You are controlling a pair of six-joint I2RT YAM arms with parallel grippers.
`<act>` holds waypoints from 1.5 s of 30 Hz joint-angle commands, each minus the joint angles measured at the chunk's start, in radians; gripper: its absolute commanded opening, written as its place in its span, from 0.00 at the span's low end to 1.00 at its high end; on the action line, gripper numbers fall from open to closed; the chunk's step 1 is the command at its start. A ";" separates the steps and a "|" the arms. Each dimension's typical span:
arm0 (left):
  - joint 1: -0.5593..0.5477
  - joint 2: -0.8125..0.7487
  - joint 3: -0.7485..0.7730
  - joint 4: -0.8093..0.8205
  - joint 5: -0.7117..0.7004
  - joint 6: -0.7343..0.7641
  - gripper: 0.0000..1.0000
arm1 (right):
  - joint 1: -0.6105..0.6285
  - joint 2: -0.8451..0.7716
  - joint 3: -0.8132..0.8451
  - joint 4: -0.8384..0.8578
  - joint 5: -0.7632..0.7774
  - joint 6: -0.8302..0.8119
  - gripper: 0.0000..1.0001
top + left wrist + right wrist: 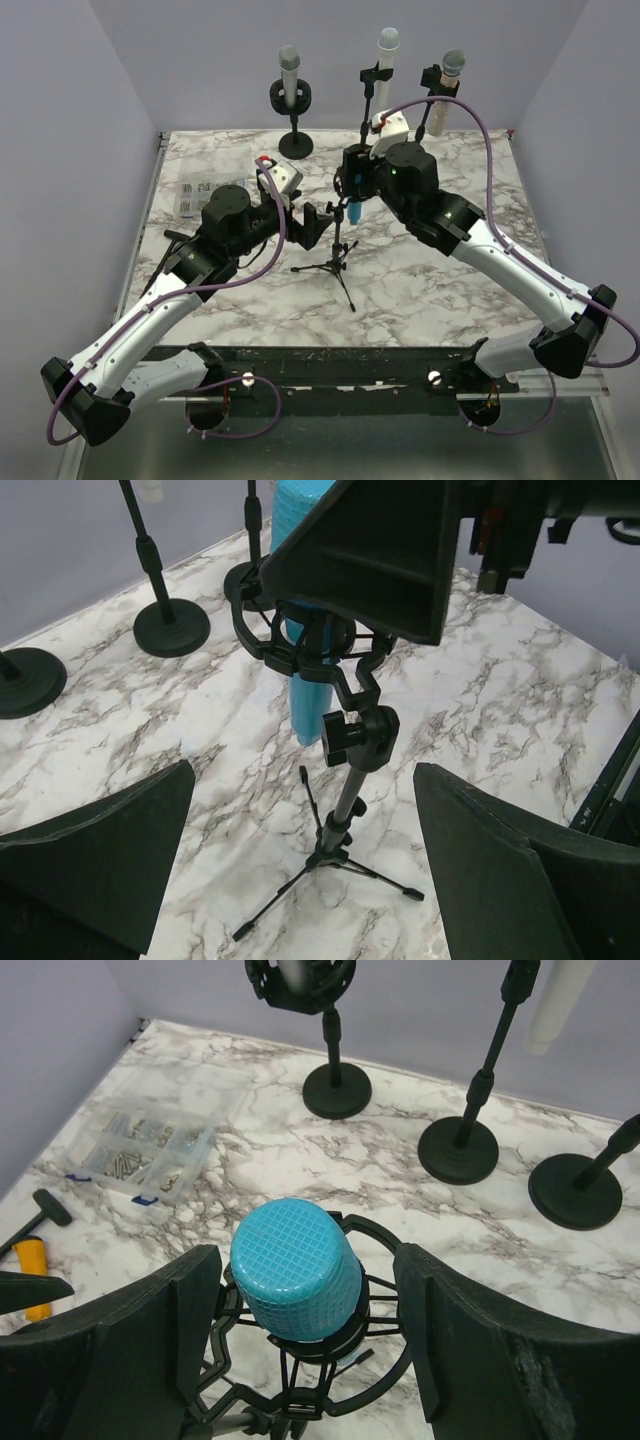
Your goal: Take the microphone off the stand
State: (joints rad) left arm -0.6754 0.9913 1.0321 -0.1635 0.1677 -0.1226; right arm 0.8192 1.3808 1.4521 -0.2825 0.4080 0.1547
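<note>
A robotics lab cell: a marble-patterned table (420,290) boxed in by bare lilac walls (200,40), robot arms (500,250) bolted at its near edge, microphone stands (295,140) along its far edge, a clear parts box (195,198) at its left edge.

Microphone (295,1265): you see it blue, with a meshed round head, upright, head on top.
Seat: its body sits inside the stand's black ring cradle (300,1355).
Stand (350,790): small black tripod, upright near the middle of the marble table (450,300).
</note>
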 commanded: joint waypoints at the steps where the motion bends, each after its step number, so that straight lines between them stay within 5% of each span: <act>1: -0.001 0.003 0.011 -0.007 -0.021 0.026 0.95 | 0.008 0.041 0.020 -0.023 0.040 -0.035 0.76; 18: -0.002 0.031 0.005 0.009 0.009 0.007 0.95 | 0.010 0.030 0.166 -0.085 0.013 -0.048 0.31; 33: -0.001 0.042 0.008 0.010 0.021 -0.003 0.95 | 0.011 0.049 0.493 -0.129 -0.020 -0.071 0.21; 45: -0.001 0.037 0.008 0.007 0.024 -0.005 0.95 | 0.011 -0.130 0.376 0.052 0.051 -0.107 0.13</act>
State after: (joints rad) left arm -0.6754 1.0363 1.0325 -0.1665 0.1802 -0.1238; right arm 0.8238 1.3224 1.8717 -0.3141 0.3958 0.0864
